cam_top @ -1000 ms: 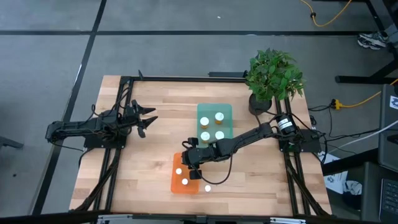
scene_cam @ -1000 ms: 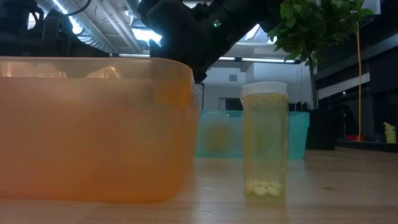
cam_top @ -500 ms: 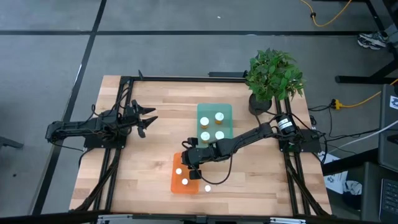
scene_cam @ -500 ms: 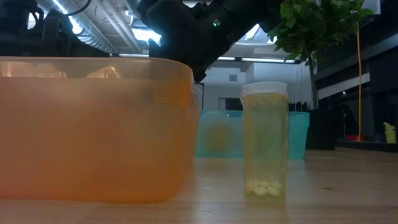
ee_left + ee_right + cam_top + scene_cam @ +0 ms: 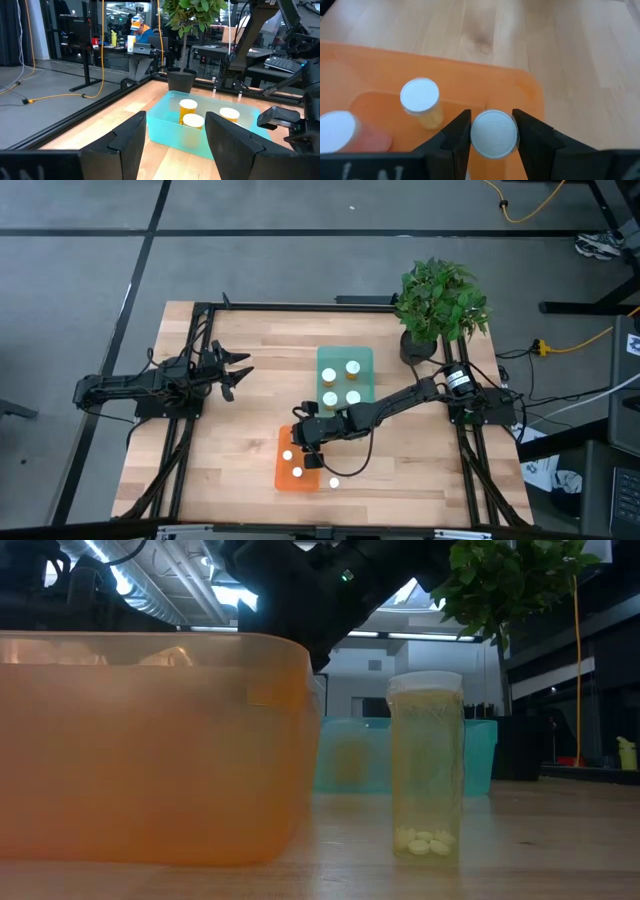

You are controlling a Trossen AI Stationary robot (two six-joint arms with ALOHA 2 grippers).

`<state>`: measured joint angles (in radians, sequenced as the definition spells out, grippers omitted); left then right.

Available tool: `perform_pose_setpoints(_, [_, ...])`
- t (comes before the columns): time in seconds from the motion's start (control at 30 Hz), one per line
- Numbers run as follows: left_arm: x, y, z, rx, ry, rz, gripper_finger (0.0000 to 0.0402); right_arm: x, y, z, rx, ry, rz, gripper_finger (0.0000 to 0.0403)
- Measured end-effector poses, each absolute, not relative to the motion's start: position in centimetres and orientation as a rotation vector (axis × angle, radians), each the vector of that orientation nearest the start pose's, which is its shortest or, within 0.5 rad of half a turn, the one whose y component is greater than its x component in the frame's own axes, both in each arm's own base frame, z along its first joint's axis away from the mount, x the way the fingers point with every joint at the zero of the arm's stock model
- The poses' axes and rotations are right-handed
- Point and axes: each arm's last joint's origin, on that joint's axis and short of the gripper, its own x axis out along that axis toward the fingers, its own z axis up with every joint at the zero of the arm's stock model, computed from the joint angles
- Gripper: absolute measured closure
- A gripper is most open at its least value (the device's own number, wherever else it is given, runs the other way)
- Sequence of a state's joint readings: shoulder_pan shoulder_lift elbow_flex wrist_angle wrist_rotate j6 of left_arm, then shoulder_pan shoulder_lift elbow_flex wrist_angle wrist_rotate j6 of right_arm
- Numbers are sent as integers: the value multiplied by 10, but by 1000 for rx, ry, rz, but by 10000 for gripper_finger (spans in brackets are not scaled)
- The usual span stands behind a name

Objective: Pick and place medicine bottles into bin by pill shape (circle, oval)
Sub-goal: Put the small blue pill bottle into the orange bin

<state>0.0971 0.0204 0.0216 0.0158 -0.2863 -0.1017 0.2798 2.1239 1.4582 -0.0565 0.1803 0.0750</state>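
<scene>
**Right hand holds a bottle over the orange bin; left arm waits**

The right arm reaches from its base at the right edge of the desk (image 5: pixel 230 470) diagonally across toward the front centre, stretched low and long. Its right hand (image 5: pixel 491 131) hangs over the corner of the orange bin (image 5: pixel 283 477) nearest the teal bin, pointing down at a slant. The 2 fingers (image 5: pixel 456 134) are clamped on the white cap of a held bottle (image 5: pixel 493 134), 1 on each side, touching it. The bottle sits above the bin's inside, close to its rim.

Inside the orange bin stand 2 more bottles (image 5: pixel 420 96), upright, white caps up; they are apart from the held bottle and from each other. In the high view they show as 2 white dots in the bin.

A single bottle (image 5: pixel 426 765) stands upright on the bare desk just beside the orange bin, on its front right side, with a few pale pills lying at its bottom.

The teal bin (image 5: pixel 364 357) lies behind the orange bin, toward the potted plant (image 5: pixel 438 302), and holds 4 bottles (image 5: pixel 353 367), all upright.

The left arm rests folded at the left edge of the desk, well apart from both bins. Its left hand (image 5: pixel 176 137) points across the desk toward the teal bin with its fingers half open and nothing between them.
</scene>
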Motion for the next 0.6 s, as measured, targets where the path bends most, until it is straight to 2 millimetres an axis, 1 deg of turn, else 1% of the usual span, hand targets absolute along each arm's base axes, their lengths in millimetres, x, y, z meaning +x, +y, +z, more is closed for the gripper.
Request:
perform_pose_setpoints(0.43, [95,17,171,-102,-37,382,206,444,123,160,-83,714,91,259])
perform_pose_setpoints(0.5, [95,18,171,-102,-37,382,206,444,123,160,-83,713,91,252])
perform_pose_setpoints(0.6, [95,17,171,-102,-37,382,206,444,123,160,-83,713,91,220])
